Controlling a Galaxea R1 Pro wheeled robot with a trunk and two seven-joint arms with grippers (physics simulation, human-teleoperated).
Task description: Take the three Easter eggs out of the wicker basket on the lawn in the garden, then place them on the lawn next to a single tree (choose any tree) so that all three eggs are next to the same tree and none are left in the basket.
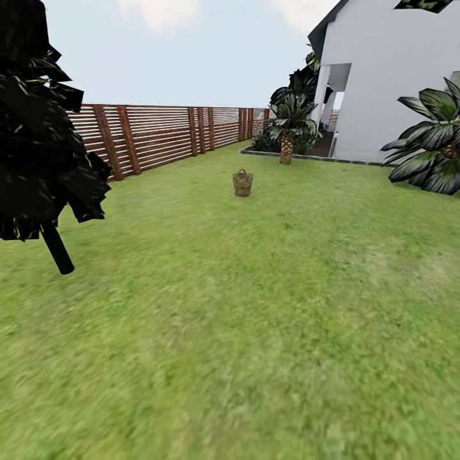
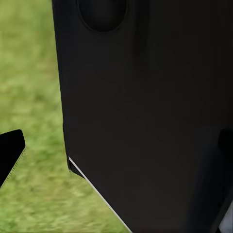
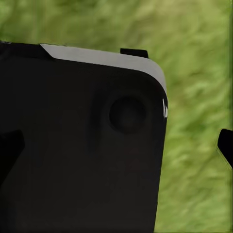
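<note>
The wicker basket stands upright on the lawn, far ahead and near the middle of the head view. The Easter eggs are hidden at this distance; I cannot make them out inside the basket. A tree that could serve for the task is in view at the left. My left gripper is open, one fingertip dark against the grass, with a black part of the robot's body close in front of it. My right gripper is open too, its fingertip over the grass beside the same kind of black panel.
A thin-trunked, dark-leaved tree stands close at the left. A brown slat fence runs along the far left. A white house rises at the back right, with a short palm before it and another palm at the right edge.
</note>
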